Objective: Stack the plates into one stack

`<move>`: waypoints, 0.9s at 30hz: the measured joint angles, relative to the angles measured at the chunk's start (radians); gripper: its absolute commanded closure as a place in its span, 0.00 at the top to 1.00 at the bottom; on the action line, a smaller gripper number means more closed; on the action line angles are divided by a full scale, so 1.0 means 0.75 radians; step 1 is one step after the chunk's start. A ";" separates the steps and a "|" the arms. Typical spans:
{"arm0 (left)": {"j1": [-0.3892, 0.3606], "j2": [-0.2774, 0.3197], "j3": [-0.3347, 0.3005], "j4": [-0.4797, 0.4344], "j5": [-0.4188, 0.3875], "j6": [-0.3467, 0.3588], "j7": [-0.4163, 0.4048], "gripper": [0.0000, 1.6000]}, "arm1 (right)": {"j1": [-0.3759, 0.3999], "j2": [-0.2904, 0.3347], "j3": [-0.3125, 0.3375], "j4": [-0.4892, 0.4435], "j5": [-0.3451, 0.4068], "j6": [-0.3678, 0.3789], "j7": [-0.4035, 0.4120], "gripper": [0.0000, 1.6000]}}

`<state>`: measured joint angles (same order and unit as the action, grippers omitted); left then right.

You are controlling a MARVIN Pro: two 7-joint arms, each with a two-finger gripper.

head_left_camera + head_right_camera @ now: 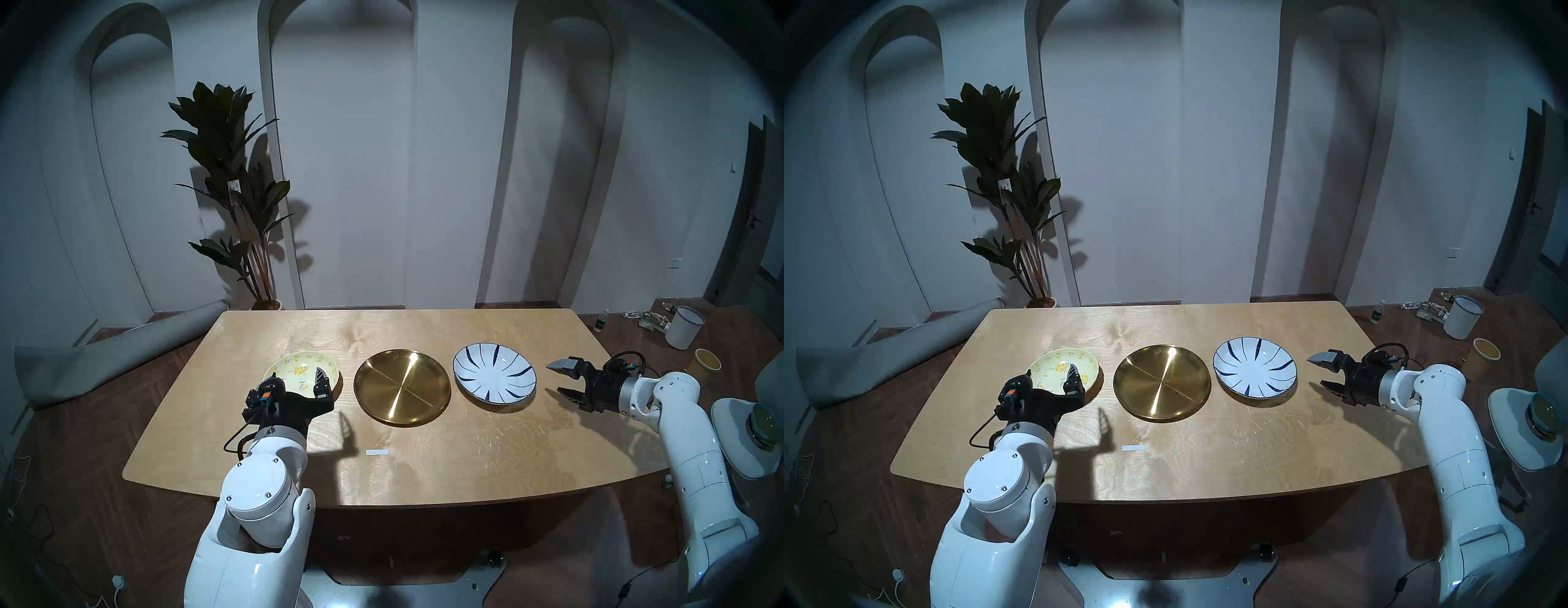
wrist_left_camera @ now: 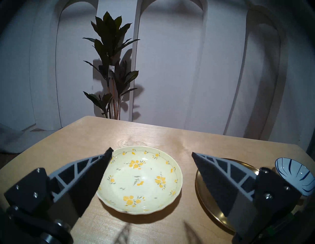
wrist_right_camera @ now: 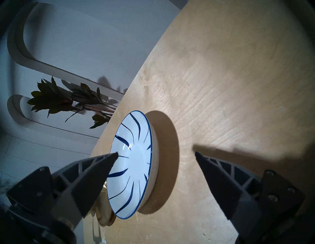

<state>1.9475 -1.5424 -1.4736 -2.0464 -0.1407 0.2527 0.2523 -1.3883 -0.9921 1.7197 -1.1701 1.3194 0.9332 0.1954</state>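
Three plates lie apart in a row on the worktop (image 1: 424,475): floral plate (image 1: 297,369), gold plate (image 1: 401,386), blue-striped plate (image 1: 494,372). Left end effector (image 1: 297,375) hovers open above the floral plate; right end effector (image 1: 561,378) gapes empty beside the striped one.

The floral plate (image 2: 141,180) is pale yellow with orange-yellow blossoms; the metal plate (image 1: 401,386) shines gold; the third plate (image 1: 494,372) is white with dark-blue strokes.

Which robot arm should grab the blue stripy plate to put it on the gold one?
The right. Its open right gripper sits just beside the white-and-blue plate, jaws facing its rim. The left gripper is open over the pale-yellow floral plate, with the gold plate between.
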 measured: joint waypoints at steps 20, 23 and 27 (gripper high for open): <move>0.004 -0.013 -0.025 -0.036 -0.006 0.085 0.028 1.00 | 0.256 -0.034 -0.208 0.301 -0.061 -0.048 0.121 1.00; 0.004 -0.015 -0.032 -0.038 -0.005 0.085 0.036 1.00 | 0.301 -0.044 -0.239 0.351 -0.081 -0.059 0.147 1.00; 0.004 -0.018 -0.044 -0.040 -0.005 0.085 0.045 1.00 | 0.357 -0.053 -0.276 0.414 -0.102 -0.064 0.178 1.00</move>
<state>1.9504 -1.5556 -1.5069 -2.0761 -0.1446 0.3161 0.2857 -1.1209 -1.0322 1.5130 -0.8597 1.2427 0.8854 0.3292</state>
